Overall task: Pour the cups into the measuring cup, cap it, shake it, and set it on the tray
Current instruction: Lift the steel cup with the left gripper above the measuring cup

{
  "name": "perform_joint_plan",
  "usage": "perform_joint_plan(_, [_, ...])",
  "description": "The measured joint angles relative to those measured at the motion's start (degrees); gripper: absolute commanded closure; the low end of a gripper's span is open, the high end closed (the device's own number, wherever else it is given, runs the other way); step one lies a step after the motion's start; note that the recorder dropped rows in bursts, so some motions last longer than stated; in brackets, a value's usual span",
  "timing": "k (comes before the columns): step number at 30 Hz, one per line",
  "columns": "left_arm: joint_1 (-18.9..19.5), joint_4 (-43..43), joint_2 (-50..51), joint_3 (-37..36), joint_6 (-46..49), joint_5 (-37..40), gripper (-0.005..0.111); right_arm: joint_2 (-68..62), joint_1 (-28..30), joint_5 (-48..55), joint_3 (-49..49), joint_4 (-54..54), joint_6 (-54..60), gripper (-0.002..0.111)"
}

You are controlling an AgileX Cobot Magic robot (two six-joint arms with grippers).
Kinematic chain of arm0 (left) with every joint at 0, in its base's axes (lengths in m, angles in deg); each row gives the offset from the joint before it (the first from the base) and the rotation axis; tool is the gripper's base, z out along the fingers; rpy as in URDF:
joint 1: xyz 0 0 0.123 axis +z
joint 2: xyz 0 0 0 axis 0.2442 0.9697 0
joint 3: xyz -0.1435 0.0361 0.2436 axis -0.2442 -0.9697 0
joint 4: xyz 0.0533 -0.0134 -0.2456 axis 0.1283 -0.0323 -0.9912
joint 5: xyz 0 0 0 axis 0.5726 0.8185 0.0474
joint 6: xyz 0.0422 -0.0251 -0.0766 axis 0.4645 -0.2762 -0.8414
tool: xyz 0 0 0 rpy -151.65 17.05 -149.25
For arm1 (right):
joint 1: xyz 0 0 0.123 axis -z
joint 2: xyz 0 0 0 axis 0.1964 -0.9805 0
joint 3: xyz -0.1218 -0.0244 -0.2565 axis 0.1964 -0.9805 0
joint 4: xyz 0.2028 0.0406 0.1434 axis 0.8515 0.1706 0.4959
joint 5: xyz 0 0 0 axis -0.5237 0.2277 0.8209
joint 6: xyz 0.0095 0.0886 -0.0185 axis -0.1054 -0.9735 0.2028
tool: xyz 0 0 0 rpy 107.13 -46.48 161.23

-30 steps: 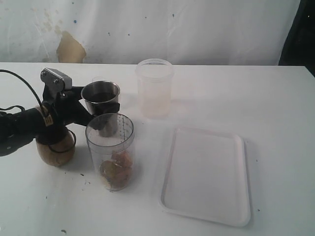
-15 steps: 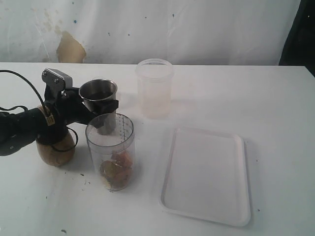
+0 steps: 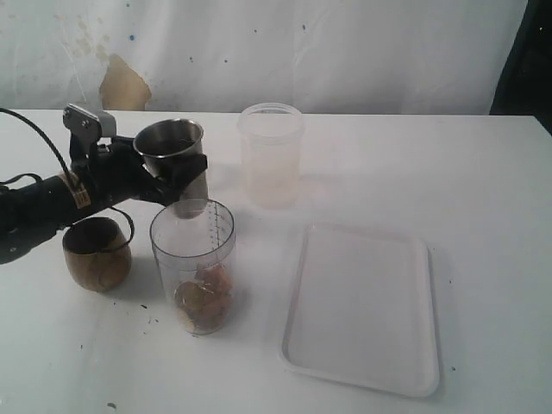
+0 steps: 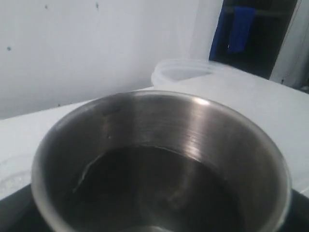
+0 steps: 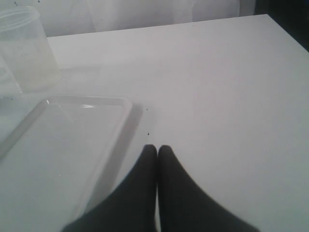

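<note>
My left gripper [image 3: 172,172] is shut on the steel tumbler [image 3: 172,155], holding it upright in the air just behind and above the measuring cup [image 3: 193,263]. Dark liquid fills the steel tumbler [image 4: 159,159] in the left wrist view, where the fingers are hidden. The measuring cup stands on the table with brown matter at its bottom. To its left stands the brown wooden cup [image 3: 97,253], free of the arm. The white tray [image 3: 362,306] lies to the right, with nothing on it. My right gripper [image 5: 157,149] is shut and holds nothing, just off the tray [image 5: 63,154] corner.
A frosted translucent tub [image 3: 272,153] stands behind the measuring cup and the tray; it also shows as the tub [image 5: 24,48] in the right wrist view. A black cable [image 3: 34,142] trails from the left arm. Dark specks dot the table at the front left.
The left gripper has lifted the steel tumbler higher and slightly left, clear of the wooden cup, which now shows in full. The right gripper has stayed shut and still.
</note>
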Motion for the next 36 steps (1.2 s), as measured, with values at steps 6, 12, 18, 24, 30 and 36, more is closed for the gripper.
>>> perform_joint_plan(6, [0.8,0.8,-9.1,-3.2,-1.7,-0.5,0.107,0.0,0.0,0.0,0.0,0.0,0.0,0.108])
perform_joint_plan(12, [4.7,6.5,-20.8,-8.6,-7.5,1.8,0.107,0.0,0.0,0.0,0.0,0.0,0.0,0.108])
perform_joint_plan(18, [6.5,16.8,-33.7,-13.9,-10.3,10.0,0.107,0.0,0.0,0.0,0.0,0.0,0.0,0.108])
perform_joint_plan(24, [6.5,25.7,-43.9,-16.3,-13.6,22.8,0.107,0.0,0.0,0.0,0.0,0.0,0.0,0.108])
perform_joint_plan(30, [6.0,27.6,-47.2,-16.5,-17.2,30.4,0.107,0.0,0.0,0.0,0.0,0.0,0.0,0.108])
perform_joint_plan(36, [0.2,27.8,-47.2,-16.5,-16.3,39.6,0.107,0.0,0.0,0.0,0.0,0.0,0.0,0.108])
